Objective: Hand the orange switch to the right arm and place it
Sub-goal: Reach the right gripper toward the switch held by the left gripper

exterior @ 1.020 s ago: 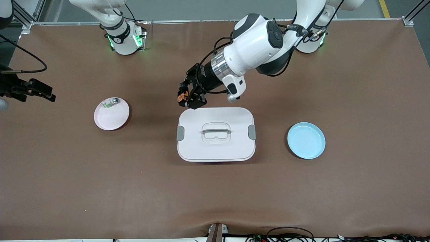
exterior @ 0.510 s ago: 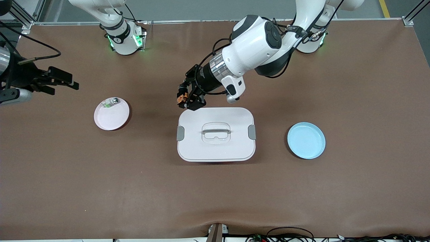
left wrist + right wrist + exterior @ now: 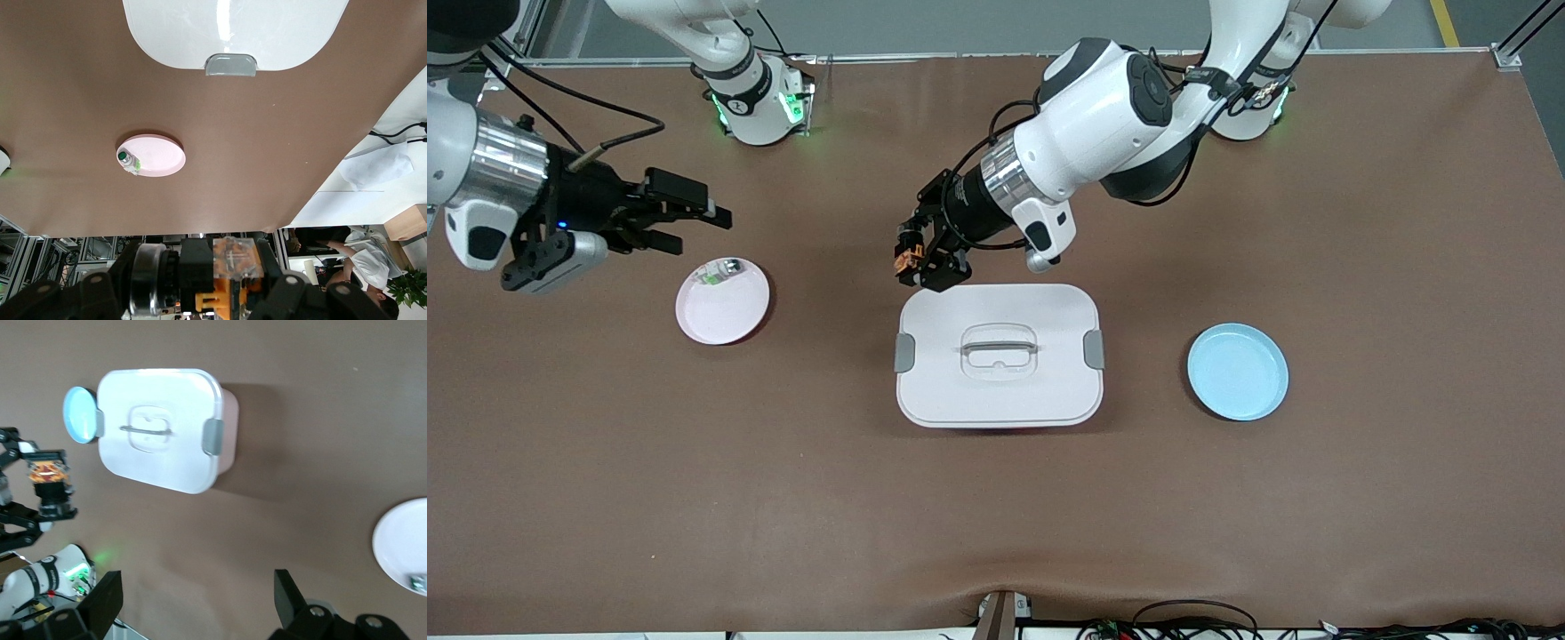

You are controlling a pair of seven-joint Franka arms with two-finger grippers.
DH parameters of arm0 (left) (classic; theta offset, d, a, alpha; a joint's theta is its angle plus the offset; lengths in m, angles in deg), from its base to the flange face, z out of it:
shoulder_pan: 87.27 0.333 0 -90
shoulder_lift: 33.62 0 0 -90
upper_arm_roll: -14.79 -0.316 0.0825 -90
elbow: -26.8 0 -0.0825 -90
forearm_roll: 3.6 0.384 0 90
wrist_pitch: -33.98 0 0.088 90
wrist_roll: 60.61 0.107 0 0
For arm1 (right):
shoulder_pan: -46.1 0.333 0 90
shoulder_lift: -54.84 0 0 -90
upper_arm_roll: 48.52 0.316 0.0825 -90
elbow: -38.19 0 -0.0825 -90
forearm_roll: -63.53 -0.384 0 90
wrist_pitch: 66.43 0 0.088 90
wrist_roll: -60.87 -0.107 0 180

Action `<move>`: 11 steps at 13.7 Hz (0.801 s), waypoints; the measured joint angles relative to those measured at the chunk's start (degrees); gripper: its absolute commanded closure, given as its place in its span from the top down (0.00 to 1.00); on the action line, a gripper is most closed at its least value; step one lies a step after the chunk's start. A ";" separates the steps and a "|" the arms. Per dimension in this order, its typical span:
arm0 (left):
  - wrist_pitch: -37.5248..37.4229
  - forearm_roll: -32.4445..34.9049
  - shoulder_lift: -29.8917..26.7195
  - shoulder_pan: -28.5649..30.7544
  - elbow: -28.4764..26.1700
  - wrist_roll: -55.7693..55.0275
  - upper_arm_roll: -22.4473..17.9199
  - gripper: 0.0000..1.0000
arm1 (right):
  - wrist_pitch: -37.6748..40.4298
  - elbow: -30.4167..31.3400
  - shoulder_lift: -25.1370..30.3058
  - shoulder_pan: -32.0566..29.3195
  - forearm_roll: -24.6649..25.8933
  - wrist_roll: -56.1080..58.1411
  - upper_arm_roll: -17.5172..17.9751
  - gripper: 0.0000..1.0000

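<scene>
My left gripper [image 3: 918, 260] is shut on the orange switch [image 3: 908, 257], a tiny black block with orange markings, and holds it in the air over the bare table beside the white box's rim. The left wrist view shows the switch [image 3: 235, 267] clamped between the jaws. The right wrist view shows the switch [image 3: 47, 472] in the left gripper, farther off. My right gripper [image 3: 695, 218] is open and empty, over the table beside the pink plate [image 3: 734, 313], at the right arm's end. Its fingers [image 3: 103, 597] stand wide apart.
A white lidded box [image 3: 999, 356] with a handle and grey latches sits mid-table. The pink plate holds a small white-grey piece with a green mark [image 3: 716, 272]. A light blue plate [image 3: 1237, 371] lies toward the left arm's end.
My right arm has swung in from the table's edge toward the middle, its open gripper now beside the pink plate. My left gripper has stayed nearly still with the switch.
</scene>
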 measured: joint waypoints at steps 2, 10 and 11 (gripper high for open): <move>0.00 0.00 0.00 0.01 0.01 0.00 -0.01 0.14 | -3.87 0.75 -0.08 2.55 -2.34 -1.51 0.02 1.00; 0.00 0.06 0.03 0.02 -0.01 0.00 -0.09 0.14 | -19.00 2.16 -3.77 14.17 -5.19 -8.81 0.11 1.00; 0.00 0.11 0.05 0.02 -0.01 0.00 -0.09 0.14 | -20.05 2.46 -4.07 14.55 -5.24 -9.04 0.11 1.00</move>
